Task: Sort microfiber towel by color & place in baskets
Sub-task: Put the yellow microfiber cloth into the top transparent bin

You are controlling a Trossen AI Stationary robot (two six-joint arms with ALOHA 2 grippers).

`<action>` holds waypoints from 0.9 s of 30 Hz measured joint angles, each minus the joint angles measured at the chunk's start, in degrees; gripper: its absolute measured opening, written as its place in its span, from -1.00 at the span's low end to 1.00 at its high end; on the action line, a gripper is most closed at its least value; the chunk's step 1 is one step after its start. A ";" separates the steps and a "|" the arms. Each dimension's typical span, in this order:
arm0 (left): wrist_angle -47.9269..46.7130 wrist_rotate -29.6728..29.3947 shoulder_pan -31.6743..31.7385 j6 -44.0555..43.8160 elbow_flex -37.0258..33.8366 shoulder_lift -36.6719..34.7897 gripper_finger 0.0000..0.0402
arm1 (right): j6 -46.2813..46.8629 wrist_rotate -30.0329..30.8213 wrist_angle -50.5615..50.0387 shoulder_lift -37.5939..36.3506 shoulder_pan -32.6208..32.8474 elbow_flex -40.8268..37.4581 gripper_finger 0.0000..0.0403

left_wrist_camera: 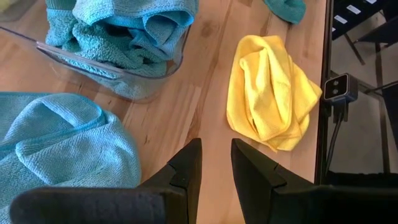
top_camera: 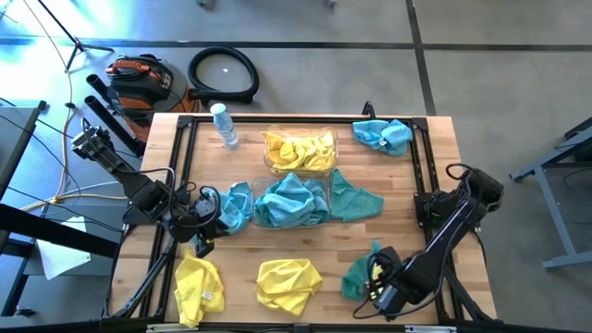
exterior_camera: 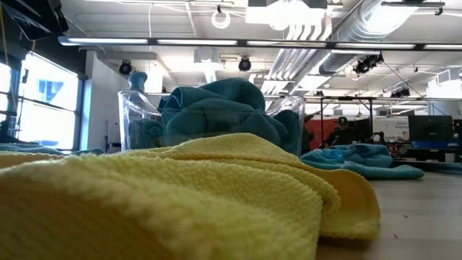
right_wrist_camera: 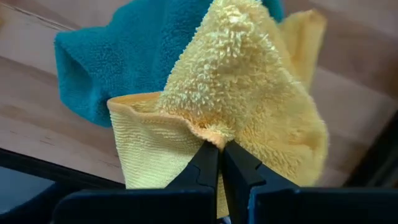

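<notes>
Two clear baskets stand mid-table: the far one (top_camera: 324,139) holds yellow towels, the near one (top_camera: 326,185) (left_wrist_camera: 93,65) teal towels. Loose teal towels lie at the far right (top_camera: 382,134), right of the near basket (top_camera: 356,201) and left of it (top_camera: 234,205) (left_wrist_camera: 56,146). Two yellow towels (top_camera: 199,287) (top_camera: 289,282) (left_wrist_camera: 270,93) lie along the near edge. My left gripper (top_camera: 202,227) (left_wrist_camera: 216,162) hovers open beside the left teal towel, with nothing between its fingers. My right gripper (top_camera: 381,289) (right_wrist_camera: 221,149) is shut on a yellow towel (right_wrist_camera: 249,93) by a dark teal towel (top_camera: 359,275) (right_wrist_camera: 130,56). My right gripper pinches a bunched fold of the yellow towel (right_wrist_camera: 208,134) between its two fingertips, coming from above and pointing down. The cloth spreads out below the fingers, in front of the dark teal towel; whether it rests on that towel or on the table, I cannot tell.
A clear water bottle (top_camera: 224,125) lies at the far left of the table. A black frame rail (top_camera: 421,166) runs along the table's sides. In the low view a yellow towel (exterior_camera: 180,195) fills the foreground before the teal-filled basket (exterior_camera: 289,115).
</notes>
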 joint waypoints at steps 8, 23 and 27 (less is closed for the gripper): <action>0.02 -0.02 0.00 -0.04 0.00 0.00 -0.62 | 4.11 0.18 8.87 0.00 0.00 -7.19 -0.89; 0.04 0.95 -0.07 -0.13 0.00 0.00 -0.62 | 5.06 -4.43 10.09 0.00 0.00 -7.91 -0.94; 0.03 0.96 -0.09 -0.13 0.00 0.00 -0.62 | 5.21 -4.52 11.12 -0.01 0.00 -7.91 -0.95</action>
